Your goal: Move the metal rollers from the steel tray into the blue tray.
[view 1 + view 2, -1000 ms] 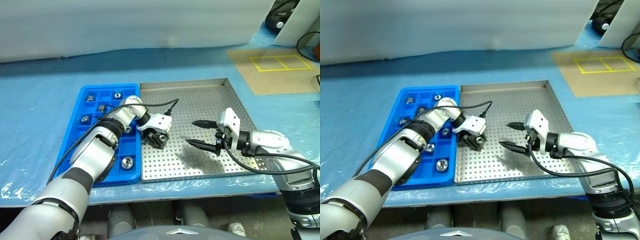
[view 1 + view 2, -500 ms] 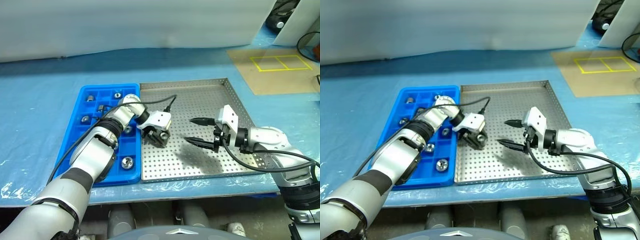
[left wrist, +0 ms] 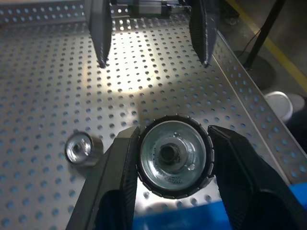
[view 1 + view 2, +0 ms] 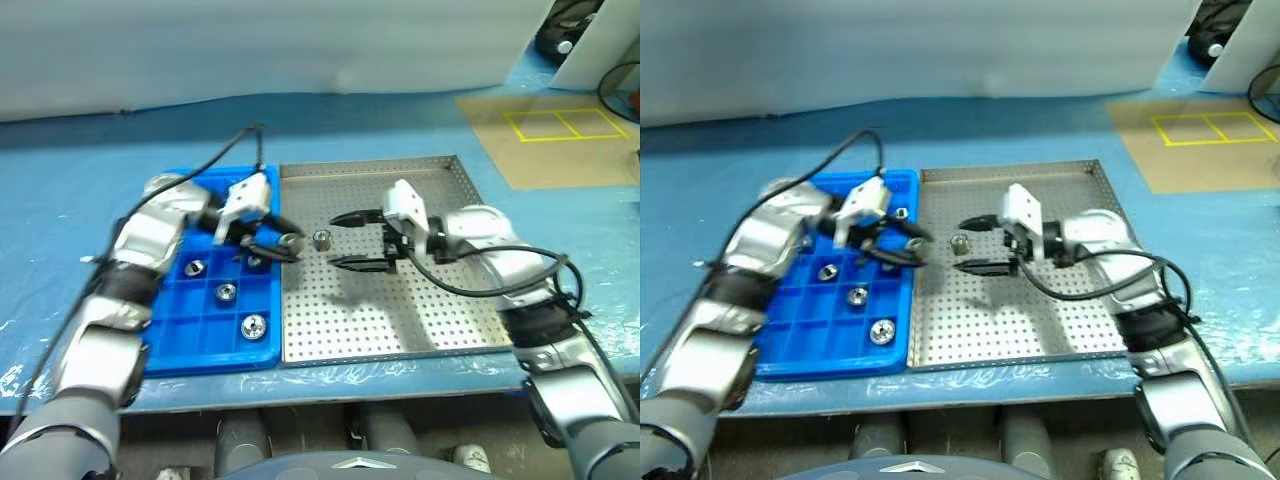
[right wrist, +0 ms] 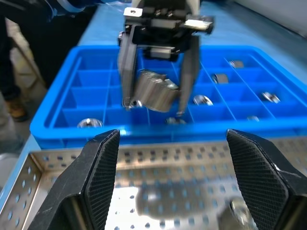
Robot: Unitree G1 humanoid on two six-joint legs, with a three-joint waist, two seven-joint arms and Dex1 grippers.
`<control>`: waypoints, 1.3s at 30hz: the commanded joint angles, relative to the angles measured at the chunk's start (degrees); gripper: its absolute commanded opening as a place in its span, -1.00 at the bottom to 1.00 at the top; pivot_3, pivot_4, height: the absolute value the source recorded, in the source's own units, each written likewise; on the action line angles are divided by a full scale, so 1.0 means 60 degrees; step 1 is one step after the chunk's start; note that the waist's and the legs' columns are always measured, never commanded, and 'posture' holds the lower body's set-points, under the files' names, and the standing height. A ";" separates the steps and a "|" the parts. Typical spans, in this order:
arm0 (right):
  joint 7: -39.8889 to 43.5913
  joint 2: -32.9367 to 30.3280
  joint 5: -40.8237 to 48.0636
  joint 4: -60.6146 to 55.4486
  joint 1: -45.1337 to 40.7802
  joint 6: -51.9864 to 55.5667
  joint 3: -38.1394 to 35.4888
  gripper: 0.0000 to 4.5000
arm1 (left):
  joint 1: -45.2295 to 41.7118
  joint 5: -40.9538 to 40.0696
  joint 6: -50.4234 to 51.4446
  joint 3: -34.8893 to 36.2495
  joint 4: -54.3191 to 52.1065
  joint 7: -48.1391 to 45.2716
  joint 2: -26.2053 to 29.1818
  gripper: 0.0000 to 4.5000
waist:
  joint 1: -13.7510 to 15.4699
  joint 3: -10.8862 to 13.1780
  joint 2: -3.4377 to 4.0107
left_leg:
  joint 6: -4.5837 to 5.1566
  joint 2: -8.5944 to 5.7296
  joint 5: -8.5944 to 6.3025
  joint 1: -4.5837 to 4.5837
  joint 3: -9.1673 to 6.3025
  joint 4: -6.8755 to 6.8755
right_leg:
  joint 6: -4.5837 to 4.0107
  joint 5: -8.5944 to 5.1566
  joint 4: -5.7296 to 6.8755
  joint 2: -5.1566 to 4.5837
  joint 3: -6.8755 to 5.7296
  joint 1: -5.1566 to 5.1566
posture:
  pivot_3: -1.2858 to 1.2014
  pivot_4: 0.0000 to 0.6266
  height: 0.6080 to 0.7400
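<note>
Left gripper (image 3: pixel 172 153) squeezes one roller (image 3: pixel 173 155).
Right gripper (image 4: pixel 345 240) is open, empty; another roller (image 4: pixel 321 239) sits just beside it.

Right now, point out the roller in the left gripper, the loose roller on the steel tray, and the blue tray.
held roller (image 3: pixel 173 155), left wrist view, its face.
loose roller (image 4: pixel 322 239), left eye view, its top.
blue tray (image 4: pixel 212 363), left eye view, near rim.

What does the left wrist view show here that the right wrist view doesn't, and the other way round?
Left wrist alone: the bore and ribbed rim of the roller gripped by the left gripper. Right wrist alone: the blue tray with rollers in its compartments. Both: the held roller, a loose roller on the steel tray, and the right gripper open.
</note>
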 commanded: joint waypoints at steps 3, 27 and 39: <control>0.0738 0.1366 -0.0196 0.1057 -0.0942 -0.0876 0.0750 0.62 | 0.2076 -0.1087 0.1093 0.1432 -0.2241 0.0360 0.1692 -0.15 | 0.0206 0.0009 0.0011 | -0.0013 0.0021 0.0006 -0.0022 -0.0021 -0.0015 | -0.0026 -0.0016 0.0004 0.0000 -0.0059 -0.0008 | 0.15 -0.52 1.00; 0.2537 0.3023 -0.0693 0.3551 -0.2190 -0.2247 0.1020 0.62 | 0.6635 -0.0257 -0.0356 0.3411 -0.3088 0.3698 0.2505 -0.15 | 0.1224 0.0017 0.0010 | -0.0038 0.0033 0.0019 -0.0030 -0.0075 0.0000 | -0.0045 -0.0030 0.0029 -0.0011 -0.0112 0.0011 | 0.34 -0.52 1.00; 0.2282 0.2450 -0.0943 0.3094 -0.1817 -0.2279 0.0977 0.62 | 0.5644 0.0244 -0.1079 0.1824 -0.2319 0.3526 0.2509 -0.15 | 0.1152 0.0016 0.0008 | -0.0066 0.0034 0.0035 -0.0016 -0.0075 0.0016 | -0.0057 -0.0039 0.0088 -0.0009 -0.0103 -0.0001 | 0.28 -0.52 1.00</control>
